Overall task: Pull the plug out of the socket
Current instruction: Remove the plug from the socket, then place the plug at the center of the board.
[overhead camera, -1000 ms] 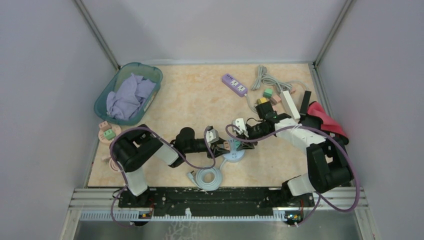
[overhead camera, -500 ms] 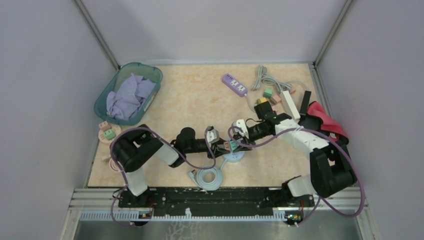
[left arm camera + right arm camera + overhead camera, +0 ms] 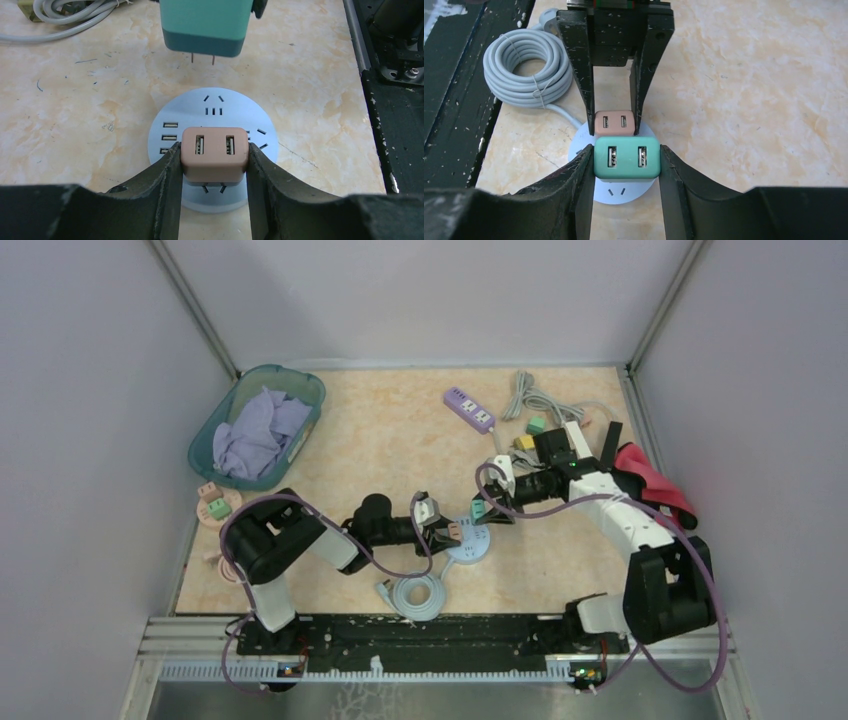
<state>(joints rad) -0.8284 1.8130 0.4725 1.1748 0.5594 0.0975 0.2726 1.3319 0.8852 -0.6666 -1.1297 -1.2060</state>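
The tan table [image 3: 380, 440] holds a teal basket [image 3: 300, 390] at the far left, with a purple cloth [image 3: 250, 435] inside. A gray cable [image 3: 526, 62] lies in a coil near the round blue socket [image 3: 215, 107]. The left gripper [image 3: 212, 160] pinches the pink plug [image 3: 215, 152] from both sides, and that plug sits in the socket. The right gripper [image 3: 625, 157] pinches the green plug [image 3: 626, 158] from both sides. The green plug is up in the air by the socket, not touching it. Its two pins [image 3: 193, 58] are bare.
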